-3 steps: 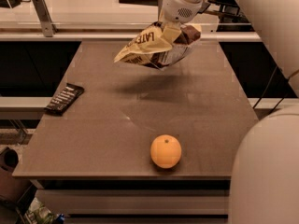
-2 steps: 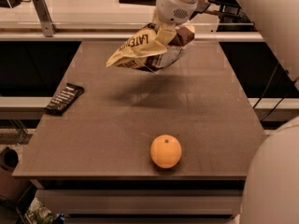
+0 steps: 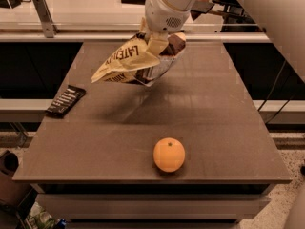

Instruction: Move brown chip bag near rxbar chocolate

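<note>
The brown chip bag, crumpled, pale yellow and dark brown with dark lettering, hangs in the air above the middle-back of the table. My gripper is shut on the bag's upper right part and holds it clear of the surface. The rxbar chocolate, a small flat black bar with white lettering, lies at the table's left edge, to the lower left of the bag and apart from it.
A round orange sits near the table's front edge, right of centre. The brown table drops off at all sides. A counter runs behind it. My white arm fills the upper right.
My gripper has carried the chip bag leftward and slightly toward the front, closer to the rxbar. The orange and the rxbar have not moved.
</note>
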Motion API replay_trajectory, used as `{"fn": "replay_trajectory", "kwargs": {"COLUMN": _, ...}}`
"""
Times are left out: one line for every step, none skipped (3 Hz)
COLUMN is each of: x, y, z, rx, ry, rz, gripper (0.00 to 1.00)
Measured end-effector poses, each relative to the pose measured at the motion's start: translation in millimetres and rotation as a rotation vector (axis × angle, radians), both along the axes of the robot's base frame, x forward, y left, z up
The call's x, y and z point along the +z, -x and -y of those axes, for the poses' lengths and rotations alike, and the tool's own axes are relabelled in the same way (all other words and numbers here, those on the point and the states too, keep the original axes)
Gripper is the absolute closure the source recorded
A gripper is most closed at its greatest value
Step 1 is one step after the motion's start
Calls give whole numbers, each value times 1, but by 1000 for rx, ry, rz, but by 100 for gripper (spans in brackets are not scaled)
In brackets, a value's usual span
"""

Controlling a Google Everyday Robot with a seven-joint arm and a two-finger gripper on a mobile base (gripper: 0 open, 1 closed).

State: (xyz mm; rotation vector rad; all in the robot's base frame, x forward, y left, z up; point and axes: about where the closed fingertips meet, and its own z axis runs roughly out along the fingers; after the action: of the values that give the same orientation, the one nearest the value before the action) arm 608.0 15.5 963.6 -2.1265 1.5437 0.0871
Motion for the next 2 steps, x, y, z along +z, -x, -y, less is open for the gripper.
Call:
{"fn": "replay_trajectory", "kwargs": {"x": -7, "y": 21, "z": -22, "rx": 51, "ry": -7, "rz": 2, "gripper": 100}}
{"fn": "replay_trajectory", "kwargs": {"x": -15, "y": 39, "z": -43, "rx": 89, "ry": -11, "rz": 4, "gripper": 100}}
